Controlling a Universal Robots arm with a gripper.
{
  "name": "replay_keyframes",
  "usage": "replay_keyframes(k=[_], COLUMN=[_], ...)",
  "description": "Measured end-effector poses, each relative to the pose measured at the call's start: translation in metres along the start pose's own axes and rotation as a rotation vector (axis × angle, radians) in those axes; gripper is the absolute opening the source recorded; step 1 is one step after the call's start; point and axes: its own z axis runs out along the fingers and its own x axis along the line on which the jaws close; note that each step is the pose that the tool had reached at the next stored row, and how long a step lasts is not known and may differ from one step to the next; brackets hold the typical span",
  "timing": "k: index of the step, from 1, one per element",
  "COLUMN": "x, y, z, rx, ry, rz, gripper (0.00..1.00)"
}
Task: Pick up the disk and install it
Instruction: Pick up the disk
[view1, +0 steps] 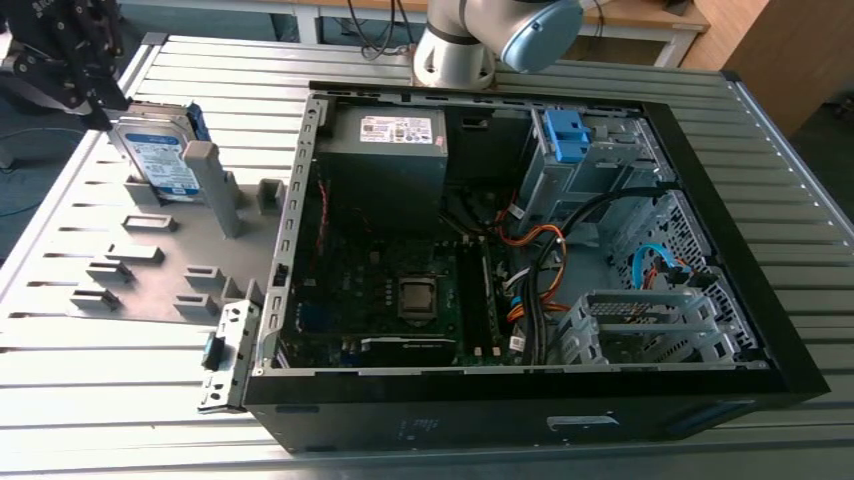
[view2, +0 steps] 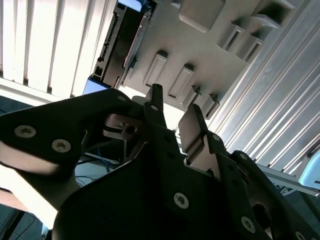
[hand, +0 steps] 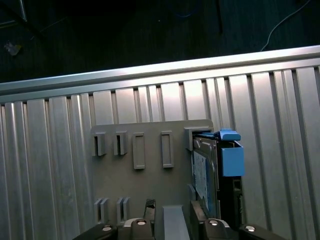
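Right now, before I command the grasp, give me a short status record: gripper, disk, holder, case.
gripper: open, holding nothing, close to the disk
disk: standing on edge in the grey holder, outside the case, on the exterior view's left
grey holder: slotted plate lying on the ribbed metal table
computer case: on its side, open, on the exterior view's right
task state: disk not yet picked up

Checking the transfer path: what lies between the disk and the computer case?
In the exterior view, the disk and computer case are parted by the grey holder plate with its upright post.
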Motion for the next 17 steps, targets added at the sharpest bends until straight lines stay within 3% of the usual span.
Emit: replay_keyframes(k=[1, 3, 4, 9, 11, 17], x=[0.0000, 0.0000, 0.0000, 0.0000, -0.0016, -0.0016], y=[0.0000, 0.0000, 0.0000, 0.0000, 0.0000, 0.0002], z=[0.0000, 0.0000, 0.0000, 0.0000, 0.0087, 0.0092], rx=[0.0000, 0.0000, 0.0000, 0.0000, 0.0000, 0.0001], ry=[0.0000, 0.0000, 0.0000, 0.0001, 0.0001, 0.0001], rz=[0.000, 0.000, -0.001, -0.001, -0.002, -0.002], gripper=[0.41, 0.41, 0.47, 0.47, 0.47, 0.47])
